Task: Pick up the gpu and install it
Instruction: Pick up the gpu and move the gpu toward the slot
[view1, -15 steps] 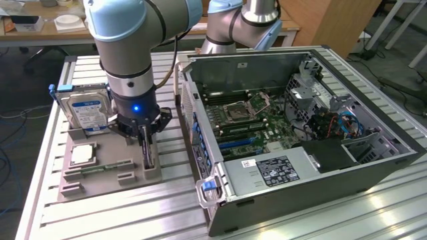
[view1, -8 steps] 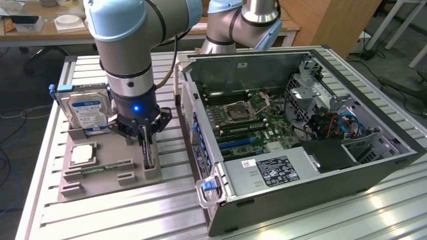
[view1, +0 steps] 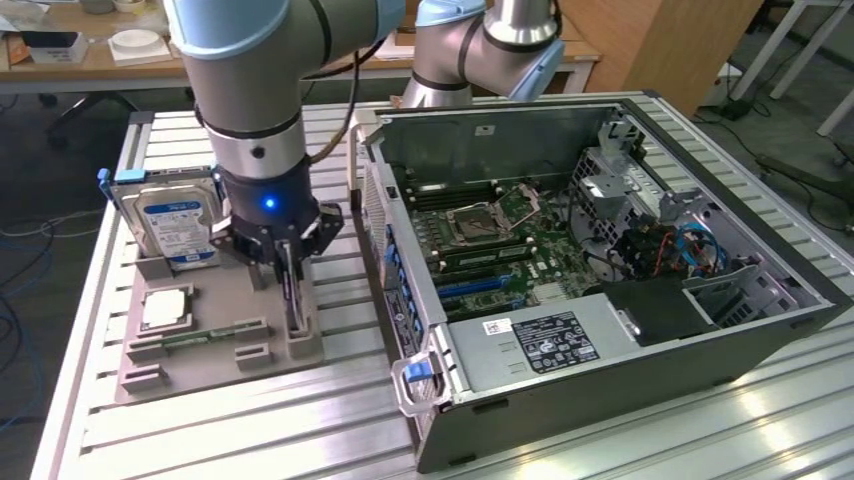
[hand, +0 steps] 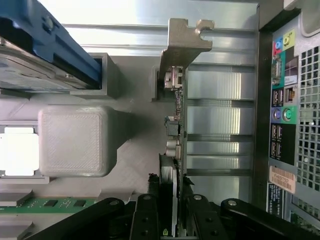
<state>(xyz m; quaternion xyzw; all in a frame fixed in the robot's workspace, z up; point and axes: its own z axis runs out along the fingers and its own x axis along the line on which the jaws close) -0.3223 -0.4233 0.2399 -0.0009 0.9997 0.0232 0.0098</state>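
The gpu (hand: 176, 115) stands on edge in a slot of the grey holder (view1: 200, 365), seen edge-on as a thin green board with its silver bracket (hand: 182, 40) at the far end. My gripper (view1: 291, 300) reaches straight down into the holder. In the wrist view the gripper (hand: 172, 195) straddles the card, and its black fingers (hand: 148, 210) press against both faces near the end away from the bracket. The card still sits in its slot. The open computer case (view1: 747, 330) lies at the exterior view's right, motherboard (view1: 507, 250) exposed.
A silver hard drive (view1: 171, 222) with a blue-and-white label stands upright in the holder beside the arm. A processor chip (view1: 163, 308) and a green RAM stick (view1: 200, 335) lie in the holder too. The case's rear ports (hand: 282, 100) are close beside the card.
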